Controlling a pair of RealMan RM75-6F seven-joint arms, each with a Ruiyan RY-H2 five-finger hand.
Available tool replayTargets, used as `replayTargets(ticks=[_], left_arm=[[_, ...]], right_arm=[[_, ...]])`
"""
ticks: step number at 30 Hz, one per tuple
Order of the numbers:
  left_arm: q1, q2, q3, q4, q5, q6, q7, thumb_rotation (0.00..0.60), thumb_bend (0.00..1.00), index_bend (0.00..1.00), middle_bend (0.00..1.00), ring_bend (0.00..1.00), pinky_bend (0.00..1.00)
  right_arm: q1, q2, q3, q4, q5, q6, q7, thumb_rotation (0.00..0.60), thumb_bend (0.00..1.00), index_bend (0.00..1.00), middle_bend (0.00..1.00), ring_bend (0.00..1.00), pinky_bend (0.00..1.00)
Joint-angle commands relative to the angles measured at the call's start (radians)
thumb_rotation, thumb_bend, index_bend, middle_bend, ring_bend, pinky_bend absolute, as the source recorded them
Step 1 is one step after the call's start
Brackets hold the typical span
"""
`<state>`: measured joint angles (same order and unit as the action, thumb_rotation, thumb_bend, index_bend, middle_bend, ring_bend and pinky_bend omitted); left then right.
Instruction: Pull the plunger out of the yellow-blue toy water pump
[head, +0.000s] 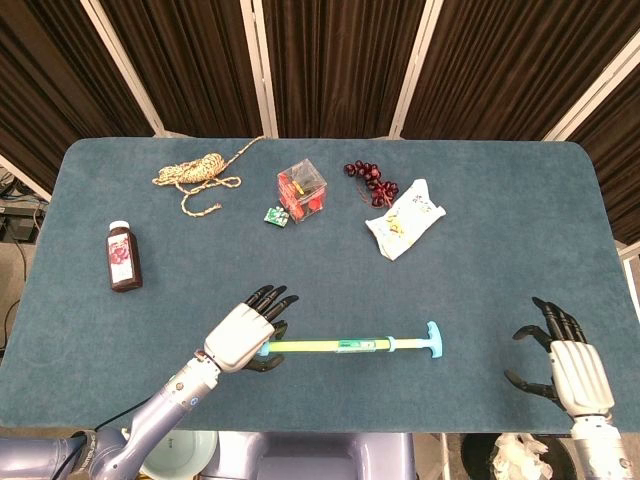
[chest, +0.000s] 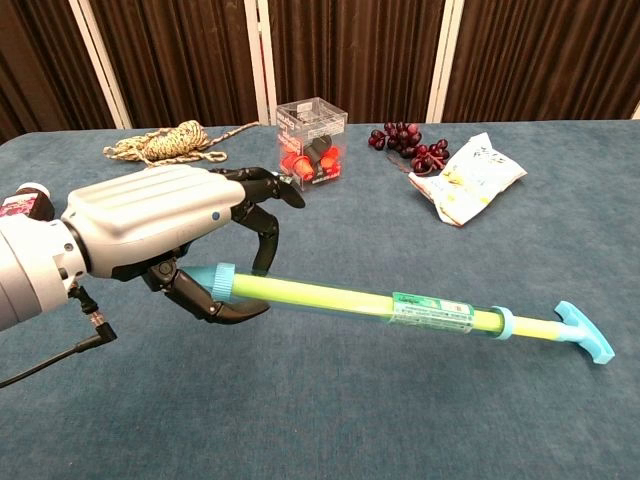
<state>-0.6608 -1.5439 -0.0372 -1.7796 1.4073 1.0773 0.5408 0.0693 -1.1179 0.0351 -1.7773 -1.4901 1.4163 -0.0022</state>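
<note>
The yellow-blue toy water pump (head: 345, 345) (chest: 400, 306) is a long clear tube over a yellow rod, held with its capped end raised, sloping down toward the handle. My left hand (head: 243, 337) (chest: 170, 238) grips its blue-capped end, fingers curled around the tube. The blue T-shaped plunger handle (head: 433, 339) (chest: 583, 334) sticks out at the far right end, with a short length of yellow rod showing. My right hand (head: 565, 363) hovers open at the table's near right edge, well apart from the handle; the chest view does not show it.
Along the far side lie a coil of rope (head: 195, 172), a clear box of red items (head: 302, 189), dark grapes (head: 372, 182) and a white snack bag (head: 404, 218). A dark red bottle (head: 123, 256) lies at the left.
</note>
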Motion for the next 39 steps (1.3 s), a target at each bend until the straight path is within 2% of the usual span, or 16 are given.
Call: replayTargets(ticks=[1,11,23,30,39], left_arm=[[-0.002,-0.004,-0.005,0.001,0.002,0.003,0.004,0.6,0.39,0.61,0.09,0.01,0.11],[-0.011,-0.019,-0.026,0.004,0.016,0.01,-0.005,0.6,0.39,0.62,0.1,0.01,0.11],[-0.02,-0.018,-0.04,0.002,0.035,0.014,-0.023,0.6,0.39,0.62,0.1,0.01,0.11],[-0.025,-0.018,-0.045,-0.001,0.032,0.01,-0.018,0.6,0.39,0.62,0.1,0.01,0.11],[-0.033,-0.02,-0.056,0.002,0.018,0.002,-0.017,0.6,0.39,0.62,0.1,0.01,0.11]], right_arm=[[0.018,-0.023,0.011,-0.036,0.03,-0.029,-0.042,0.6,0.22,0.48,0.11,0.04,0.09],[0.057,-0.118,0.043,-0.118,0.206,-0.101,-0.192,0.6,0.23,0.5,0.12,0.04,0.09],[0.097,-0.211,0.096,-0.163,0.373,-0.101,-0.305,0.6,0.23,0.5,0.12,0.04,0.09],[0.117,-0.256,0.116,-0.158,0.46,-0.1,-0.346,0.6,0.24,0.5,0.12,0.04,0.09],[0.135,-0.31,0.113,-0.122,0.52,-0.102,-0.374,0.6,0.24,0.5,0.12,0.04,0.09]])
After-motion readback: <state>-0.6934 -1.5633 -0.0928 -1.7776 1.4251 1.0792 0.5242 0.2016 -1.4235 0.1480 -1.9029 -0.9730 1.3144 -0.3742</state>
